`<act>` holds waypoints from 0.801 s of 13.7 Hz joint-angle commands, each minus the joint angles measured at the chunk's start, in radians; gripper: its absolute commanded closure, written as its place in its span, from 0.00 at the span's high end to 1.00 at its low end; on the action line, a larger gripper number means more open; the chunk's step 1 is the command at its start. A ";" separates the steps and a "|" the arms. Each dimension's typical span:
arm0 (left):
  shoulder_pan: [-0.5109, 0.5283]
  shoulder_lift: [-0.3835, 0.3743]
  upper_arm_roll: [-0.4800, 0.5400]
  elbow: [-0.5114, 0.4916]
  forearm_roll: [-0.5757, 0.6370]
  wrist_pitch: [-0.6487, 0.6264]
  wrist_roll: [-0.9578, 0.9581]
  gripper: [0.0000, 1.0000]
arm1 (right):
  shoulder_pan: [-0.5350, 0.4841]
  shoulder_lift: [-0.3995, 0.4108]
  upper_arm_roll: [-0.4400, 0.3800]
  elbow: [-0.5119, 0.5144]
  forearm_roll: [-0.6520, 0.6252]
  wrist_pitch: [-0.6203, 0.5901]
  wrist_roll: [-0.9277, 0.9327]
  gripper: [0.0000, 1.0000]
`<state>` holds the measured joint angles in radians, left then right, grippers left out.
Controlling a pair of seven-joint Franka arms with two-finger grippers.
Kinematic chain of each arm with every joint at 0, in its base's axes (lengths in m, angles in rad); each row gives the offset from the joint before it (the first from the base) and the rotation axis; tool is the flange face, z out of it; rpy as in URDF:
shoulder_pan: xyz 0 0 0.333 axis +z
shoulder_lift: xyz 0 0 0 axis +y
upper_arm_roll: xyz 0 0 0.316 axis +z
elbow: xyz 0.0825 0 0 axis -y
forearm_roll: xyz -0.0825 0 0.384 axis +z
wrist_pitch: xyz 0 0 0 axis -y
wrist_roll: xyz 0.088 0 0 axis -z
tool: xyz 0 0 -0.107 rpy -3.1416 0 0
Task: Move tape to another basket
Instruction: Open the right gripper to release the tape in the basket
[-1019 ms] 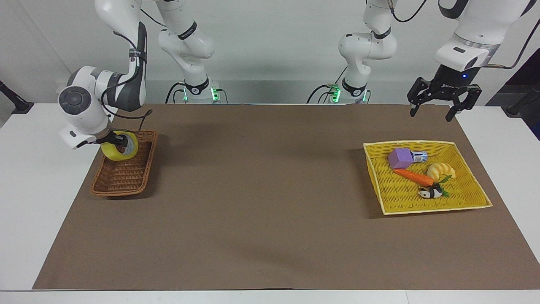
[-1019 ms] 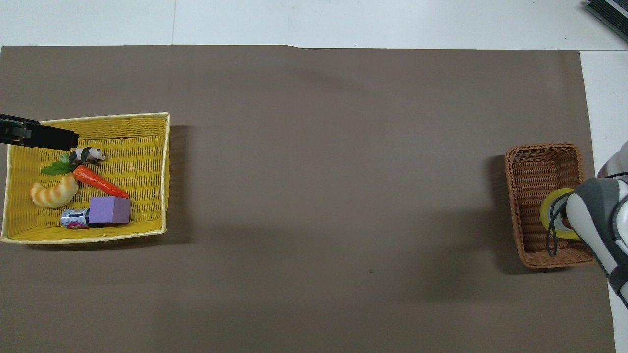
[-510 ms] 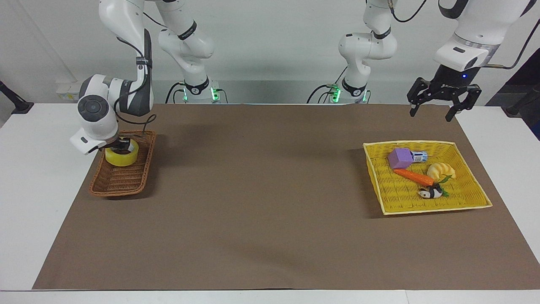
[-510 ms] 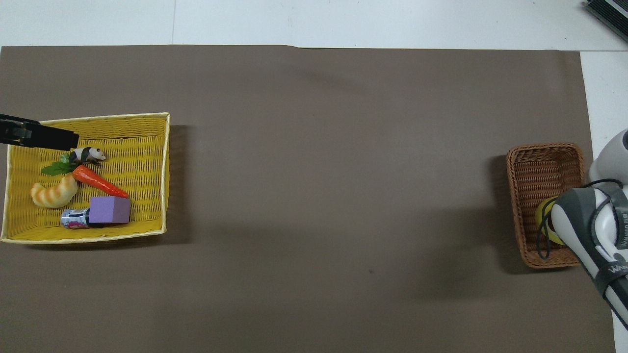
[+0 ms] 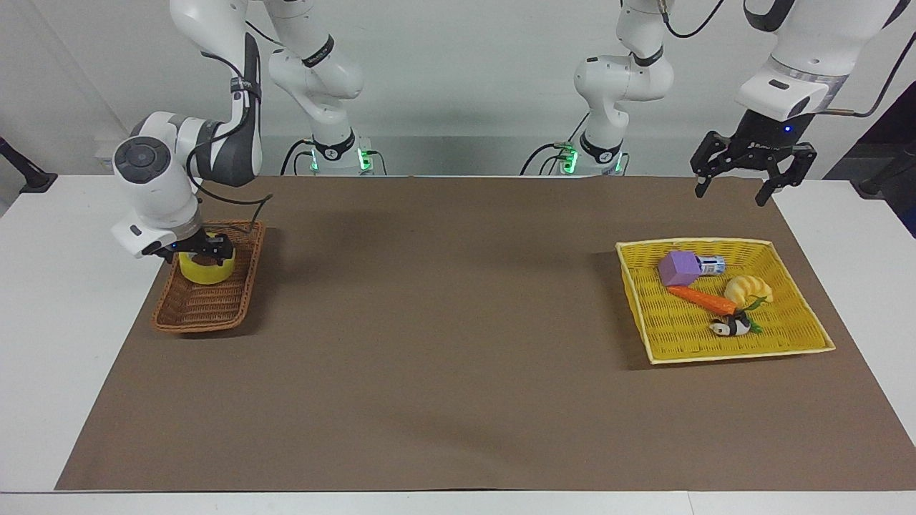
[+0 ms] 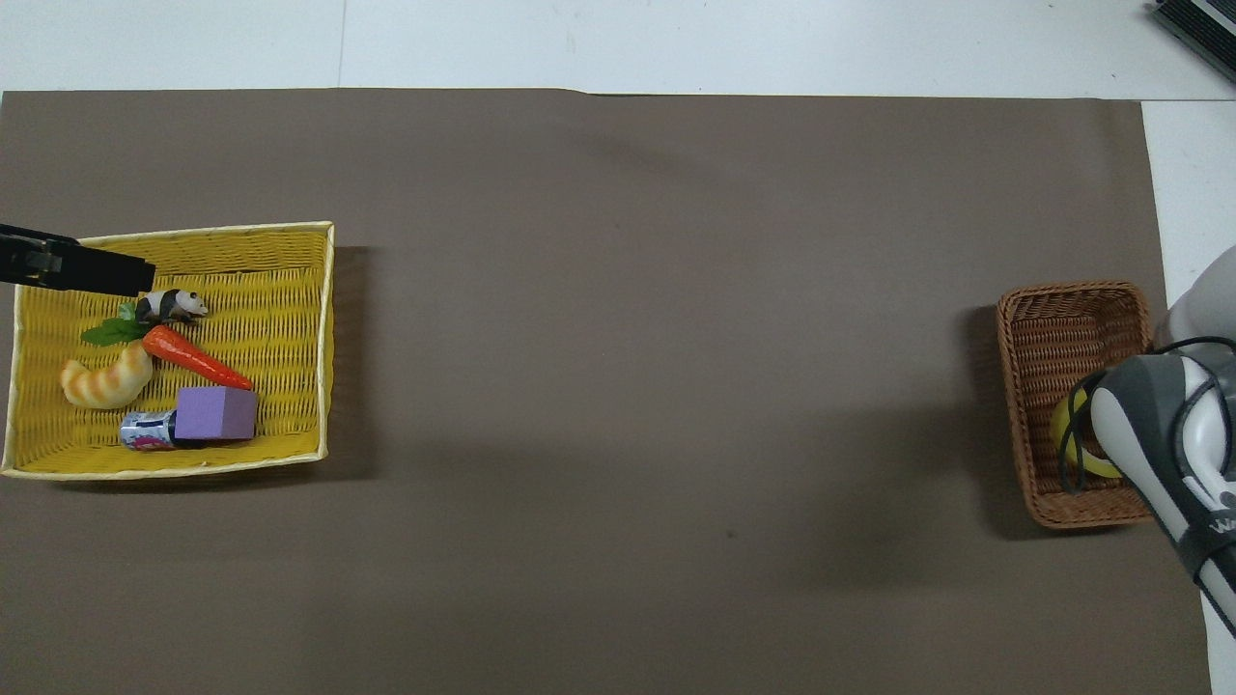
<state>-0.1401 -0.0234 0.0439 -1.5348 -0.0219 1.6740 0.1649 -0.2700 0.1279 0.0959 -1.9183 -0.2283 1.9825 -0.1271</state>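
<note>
Since the right gripper [image 5: 204,249] is open above the yellow translucent tape roll [image 5: 206,269] lying flat in the narrow brown wicker basket [image 5: 204,307], lifting should leave it there, while the left gripper [image 5: 736,187] waits spread wide.

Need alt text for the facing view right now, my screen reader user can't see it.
The right gripper is open above the tape, which rests in the brown wicker basket at the right arm's end. The left gripper, open, waits above the table near the yellow basket of toys.
</note>
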 commanded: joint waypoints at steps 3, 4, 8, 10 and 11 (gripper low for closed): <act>0.011 0.000 -0.009 0.013 0.013 -0.022 0.010 1.00 | 0.006 -0.013 0.016 0.162 0.185 -0.005 0.018 1.00; 0.011 0.000 -0.009 0.013 0.013 -0.022 0.011 1.00 | 0.008 -0.031 0.019 0.180 0.184 -0.014 0.030 1.00; 0.011 0.000 -0.009 0.013 0.013 -0.022 0.010 1.00 | 0.063 -0.068 0.033 0.281 0.164 -0.138 0.101 1.00; 0.011 0.000 -0.009 0.013 0.013 -0.022 0.010 1.00 | 0.096 -0.063 0.035 0.350 0.167 -0.229 0.138 1.00; 0.011 -0.001 -0.009 0.013 0.013 -0.022 0.010 1.00 | 0.109 -0.063 0.035 0.367 0.181 -0.272 0.142 1.00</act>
<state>-0.1401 -0.0234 0.0435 -1.5348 -0.0219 1.6739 0.1649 -0.1720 0.0477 0.1260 -1.6053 -0.0666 1.7798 -0.0080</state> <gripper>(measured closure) 0.000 0.000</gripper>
